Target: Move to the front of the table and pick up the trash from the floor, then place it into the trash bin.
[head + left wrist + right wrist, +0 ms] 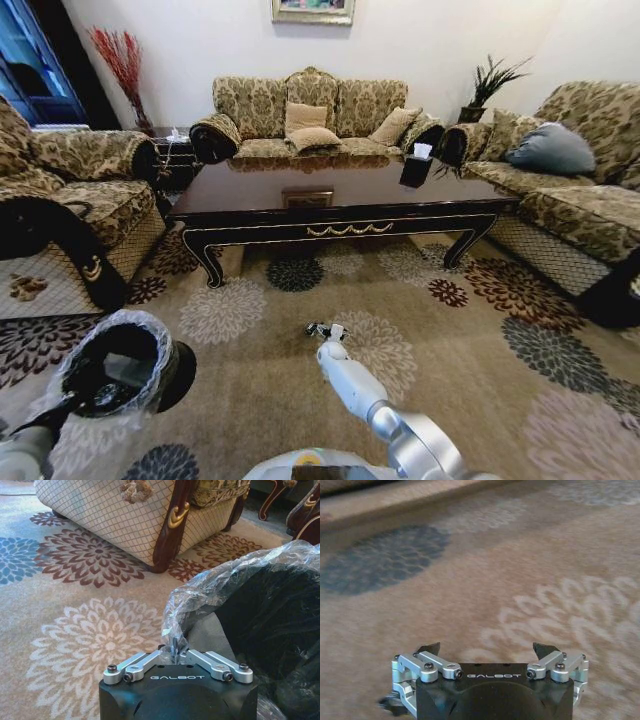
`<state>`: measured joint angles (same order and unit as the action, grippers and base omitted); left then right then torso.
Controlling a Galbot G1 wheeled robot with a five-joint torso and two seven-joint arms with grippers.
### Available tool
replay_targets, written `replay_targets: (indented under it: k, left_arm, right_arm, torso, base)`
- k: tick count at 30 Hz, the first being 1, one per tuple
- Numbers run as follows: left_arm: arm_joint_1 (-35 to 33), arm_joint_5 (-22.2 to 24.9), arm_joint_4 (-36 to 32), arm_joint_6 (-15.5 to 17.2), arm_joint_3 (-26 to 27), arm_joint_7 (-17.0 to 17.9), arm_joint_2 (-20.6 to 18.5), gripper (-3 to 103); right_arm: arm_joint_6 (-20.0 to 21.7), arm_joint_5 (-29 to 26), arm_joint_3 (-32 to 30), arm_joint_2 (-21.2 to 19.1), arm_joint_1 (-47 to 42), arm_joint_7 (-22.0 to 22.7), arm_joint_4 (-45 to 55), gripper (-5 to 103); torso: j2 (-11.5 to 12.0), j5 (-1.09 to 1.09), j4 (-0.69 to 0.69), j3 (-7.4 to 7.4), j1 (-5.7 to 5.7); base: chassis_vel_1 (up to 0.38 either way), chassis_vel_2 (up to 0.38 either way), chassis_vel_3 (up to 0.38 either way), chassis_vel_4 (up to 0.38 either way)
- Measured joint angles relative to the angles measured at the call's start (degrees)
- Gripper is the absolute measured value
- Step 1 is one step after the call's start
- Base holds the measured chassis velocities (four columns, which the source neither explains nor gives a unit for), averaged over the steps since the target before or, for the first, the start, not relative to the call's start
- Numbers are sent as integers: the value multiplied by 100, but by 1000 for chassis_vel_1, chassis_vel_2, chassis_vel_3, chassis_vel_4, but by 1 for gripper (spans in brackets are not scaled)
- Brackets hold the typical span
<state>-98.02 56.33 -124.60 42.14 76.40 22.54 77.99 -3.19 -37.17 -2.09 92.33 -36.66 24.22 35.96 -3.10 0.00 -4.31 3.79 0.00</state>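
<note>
A sitting room with patterned sofas around a flowered carpet.

A gold-patterned sofa (305, 115) stood against the far white wall (200, 40), matching sofas at left (70, 190) and right (575, 180); red dried stems (122, 60) far left, a dark spiky plant (490, 85) far right, a framed picture (313, 10) above.

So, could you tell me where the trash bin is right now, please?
The trash bin is at the lower left of the head view, over the floor, held by the left gripper shut on its liner rim, in front of the left sofa.

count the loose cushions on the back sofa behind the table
3: two tan ones stacked at the back sofa's middle, upper cushion on lower cushion, and a third cushion toward its right end. Others may be hidden.
</note>
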Motion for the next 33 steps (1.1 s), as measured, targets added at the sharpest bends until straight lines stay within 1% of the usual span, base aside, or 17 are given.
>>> replay_targets:
  k: [4,6,9,10,11,14,15,16,17,18,20,28,30,33]
  left_arm:
    - [5,-20,11,0,-25,1,12,2]
    - [6,-22,18,0,-28,1,14,2]
    - [16,-26,29,0,-38,1,14,2]
    - [16,-26,29,0,-38,1,14,2]
    - [24,-27,29,0,-43,1,14,2]
    - [33,-46,27,0,-67,1,24,2]
    - [33,-56,22,0,-74,2,34,2]
    - [33,-56,22,0,-74,2,34,2]
    - [31,-60,17,0,-79,2,42,2]
    - [23,-62,11,0,-79,2,49,2]
    - [2,-57,10,0,-65,1,52,2]
    - [-37,-28,45,0,-7,-11,56,2]
    - [-33,-32,45,0,-18,-11,64,2]
    - [-14,-47,34,0,-59,-14,80,2]
  right_arm:
    - [-247,27,27,-7,-38,-224,178,100]
    - [-272,14,44,-9,-67,-218,285,100]
    - [-234,-260,159,-11,-162,-137,674,100]
    - [-234,-260,159,-11,-162,-137,674,100]
    - [-149,-366,236,-12,-205,-48,833,100]
    - [204,-562,544,-12,-347,399,1159,100]
    - [237,-570,635,-13,-400,549,1222,100]
    - [237,-570,635,-13,-400,549,1222,100]
    - [162,-560,696,-13,-442,593,1248,100]
    - [-76,-530,767,-15,-497,525,1256,100]
    - [-444,-462,882,-16,-565,259,1261,100]
    - [-653,-630,1111,-17,-685,35,1554,100]
    - [-664,-637,1130,-17,-710,13,1584,100]
    - [-804,-581,1133,-18,-760,-148,1546,100]
  torso:
    - [0,0,0,0,0]
    - [0,0,-1,0,0]
    - [0,0,0,0,0]
    - [0,0,0,0,0]
    - [0,0,0,0,0]
    - [0,0,0,0,0]
    - [0,0,0,0,0]
    - [0,0,0,0,0]
    - [0,-1,0,0,0]
    - [0,-1,-1,0,0]
    - [0,-1,-1,0,0]
    - [0,-1,0,0,0]
    - [0,-1,0,0,0]
    - [0,-1,0,0,0]
  base:
    - [0,0,0,0]
    - [0,0,0,0]
    - [0,0,0,0]
    - [0,0,0,0]
    - [0,0,0,0]
    - [0,0,0,0]
    - [0,0,0,0]
    - [0,0,0,0]
    - [0,0,0,0]
    - [0,0,0,0]
    - [0,0,0,0]
    - [0,0,0,0]
    - [0,0,0,0]
    - [0,0,0,0]
